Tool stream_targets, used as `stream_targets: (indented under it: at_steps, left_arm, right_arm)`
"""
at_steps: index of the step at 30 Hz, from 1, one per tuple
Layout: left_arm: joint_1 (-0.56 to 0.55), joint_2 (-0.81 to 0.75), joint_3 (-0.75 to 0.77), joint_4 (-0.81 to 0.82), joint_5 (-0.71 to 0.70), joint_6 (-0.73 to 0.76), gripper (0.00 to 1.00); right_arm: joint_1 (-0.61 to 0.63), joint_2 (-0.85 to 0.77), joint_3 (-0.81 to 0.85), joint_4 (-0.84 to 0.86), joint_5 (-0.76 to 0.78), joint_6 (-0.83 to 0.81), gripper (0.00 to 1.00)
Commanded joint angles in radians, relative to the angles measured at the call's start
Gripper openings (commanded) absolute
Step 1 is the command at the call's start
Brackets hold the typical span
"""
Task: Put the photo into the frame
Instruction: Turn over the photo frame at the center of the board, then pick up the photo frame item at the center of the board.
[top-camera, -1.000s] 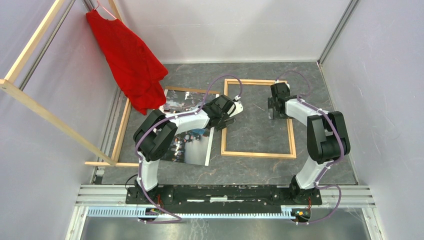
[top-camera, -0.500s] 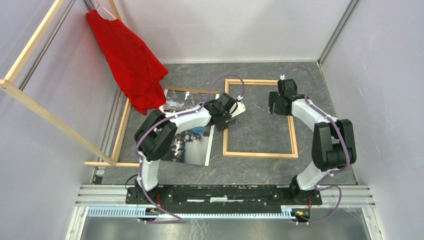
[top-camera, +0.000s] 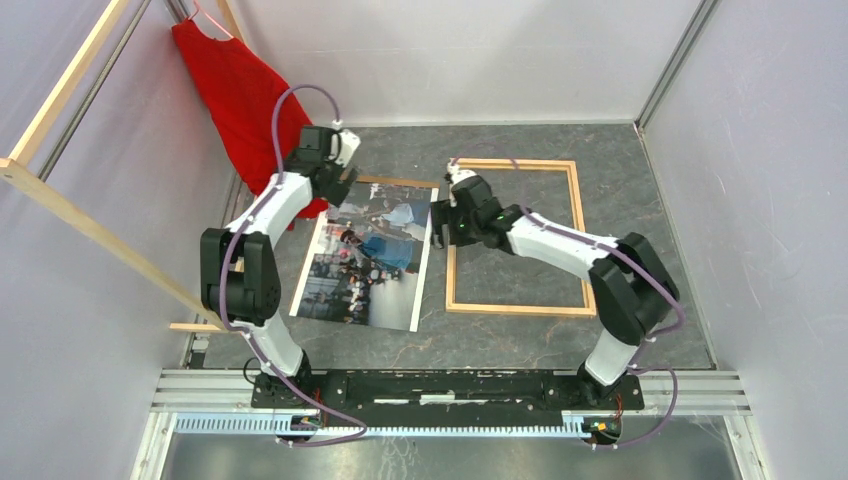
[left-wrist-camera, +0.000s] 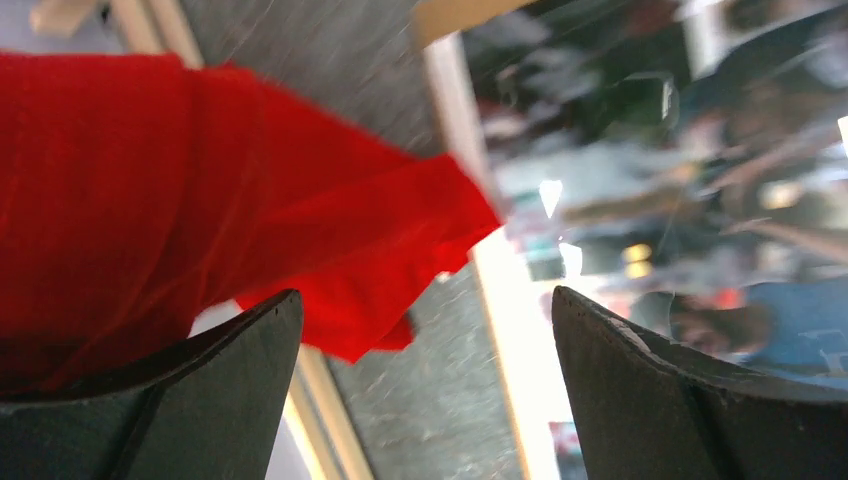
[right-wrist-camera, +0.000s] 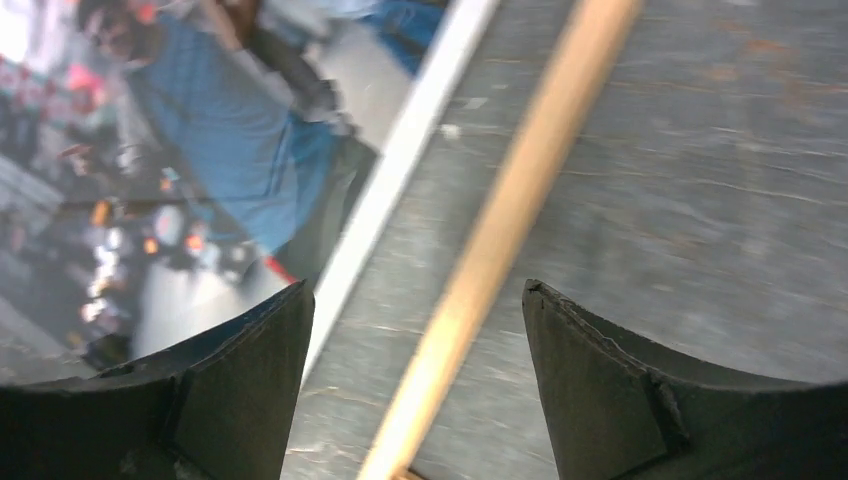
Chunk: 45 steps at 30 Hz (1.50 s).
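On the dark stone-patterned table (top-camera: 520, 340), nearest the arm bases, the photo (top-camera: 365, 265) was laid flat and face up, with its people in blue and red shown. Just to its right the frame (top-camera: 515, 308) was laid flat as well, beside the photo and apart from it, and only bare table was enclosed by it. A thin brown strip of backing board (top-camera: 385, 182) was seen along the photo's far edge. The right gripper (top-camera: 443, 218) was held low over the gap between the photo's right edge and the frame's left bar, towards their far ends. In the right wrist view its fingers (right-wrist-camera: 225, 390) were spread wide, the light-wood bar was seen running below and between them, and nothing was gripped. Farther back, the left gripper (top-camera: 333, 175) was held at the photo's far left corner, its jaws opened fully with nothing caught between them. In the left wrist view the hem of a red garment (left-wrist-camera: 150, 200) was seen beyond one finger and the photo beyond the other. The garment was hung in the far left corner, beside long wooden rack bars (top-camera: 100, 235)
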Motion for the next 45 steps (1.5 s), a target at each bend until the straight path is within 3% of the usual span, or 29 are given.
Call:
stream_targets:
  at_steps: [1, 6, 17, 19, 23, 28, 31, 38, 45]
  left_arm:
    - [0.092, -0.023, -0.062, 0.058, -0.026, 0.052, 1.0]
    - [0.104, -0.007, -0.135, 0.199, -0.1, 0.052, 1.0]
    - [0.199, 0.106, -0.177, 0.55, -0.467, 0.224, 1.0]
    - [0.206, 0.083, -0.185, 0.493, -0.423, 0.201, 1.0]
    - [0.204, -0.078, -0.267, 0.269, -0.175, 0.166, 1.0]
    - [0.206, -0.249, -0.386, 0.044, 0.053, 0.223, 1.0]
    - [0.206, -0.313, -0.477, 0.027, 0.047, 0.271, 1.0]
    - [0.206, -0.306, -0.658, 0.227, -0.107, 0.295, 1.0]
    - [0.206, -0.222, -0.674, 0.318, -0.115, 0.226, 1.0]
  right_arm:
    - [0.08, 0.105, 0.102, 0.071, -0.02, 0.113, 0.83]
    - [0.102, 0.228, 0.162, 0.046, -0.019, 0.145, 0.82]
    - [0.101, 0.246, 0.084, 0.018, 0.032, 0.164, 0.82]
    - [0.101, 0.243, 0.067, 0.025, 0.017, 0.166, 0.82]
    - [0.102, 0.221, 0.03, 0.053, -0.015, 0.185, 0.81]
    - [0.104, 0.182, -0.015, 0.075, -0.047, 0.205, 0.81]
    - [0.107, 0.163, -0.049, 0.101, -0.093, 0.228, 0.8]
    - [0.123, 0.173, -0.066, 0.129, -0.15, 0.272, 0.79]
    - [0.143, 0.197, -0.046, 0.121, -0.169, 0.292, 0.77]
